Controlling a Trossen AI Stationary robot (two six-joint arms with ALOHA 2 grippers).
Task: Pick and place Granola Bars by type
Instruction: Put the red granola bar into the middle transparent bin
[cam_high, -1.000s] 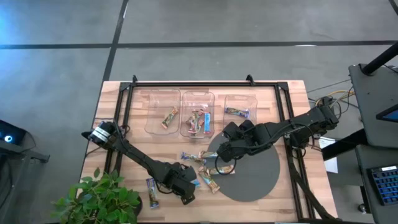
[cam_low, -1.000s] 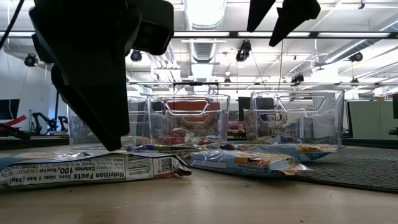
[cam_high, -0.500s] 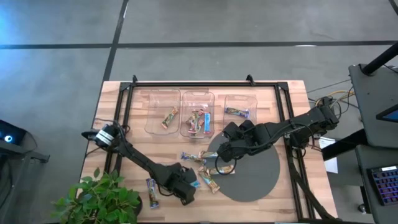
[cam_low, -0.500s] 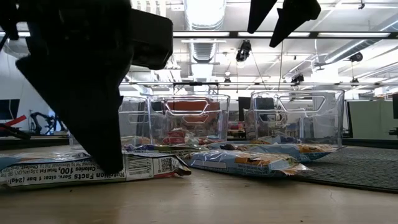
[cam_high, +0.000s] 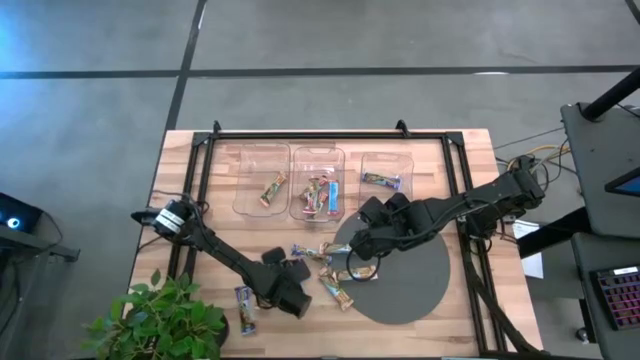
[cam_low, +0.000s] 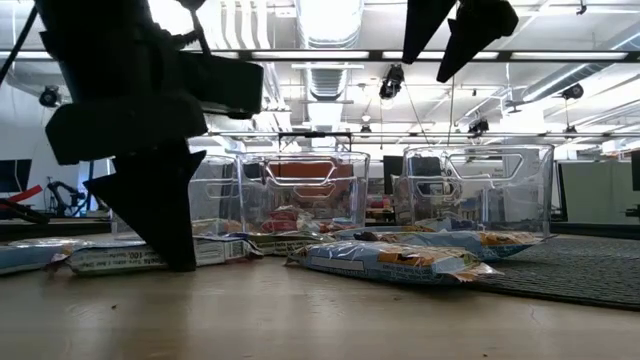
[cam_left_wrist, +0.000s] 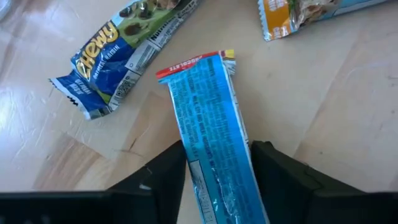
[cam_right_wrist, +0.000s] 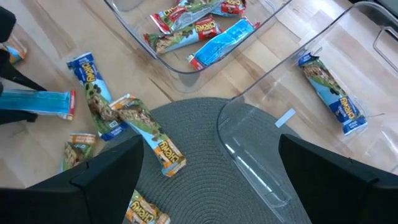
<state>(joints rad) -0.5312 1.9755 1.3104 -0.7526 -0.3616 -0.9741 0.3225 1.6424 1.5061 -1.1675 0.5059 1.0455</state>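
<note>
While several Granola Bars (cam_high: 318, 192) already lie in the bins (cam_right_wrist: 186, 59), sorting's approx half done. Left gripper (cam_left_wrist: 217, 180) is closing its fingers around a light-blue bar (cam_left_wrist: 208, 118); loose bars (cam_right_wrist: 118, 118) lie just beyond them. Right gripper (cam_high: 358, 262) hovers w/ fingers spread wide, empty.

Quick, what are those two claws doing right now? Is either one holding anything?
Left gripper: closing around the light blue granola bar, low at the table.
Right gripper: open, holding nothing, hovering above the round grey mat.
</note>
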